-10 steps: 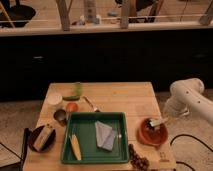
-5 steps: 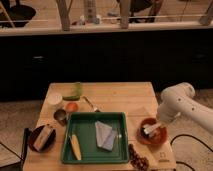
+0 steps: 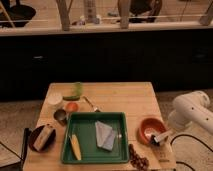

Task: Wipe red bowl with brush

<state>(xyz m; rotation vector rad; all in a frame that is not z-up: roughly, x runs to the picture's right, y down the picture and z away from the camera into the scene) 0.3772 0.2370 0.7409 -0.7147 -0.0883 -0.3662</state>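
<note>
Fingers of the gripper (image 3: pixel 166 135) seem clenched on the brush (image 3: pixel 160 138) at the red bowl's (image 3: pixel 147 127) right rim; sweep inward lightly, keeping the bowl steady.

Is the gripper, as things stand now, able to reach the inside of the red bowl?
Probably yes. The gripper is already at the rim of the red bowl, with the brush there, and nothing stands between them.

Table (image 3: pixel 125 97) — tray (image 3: pixel 94 115), red bowl (image 3: pixel 147 129) — gripper (image 3: pixel 161 138) at rim
</note>
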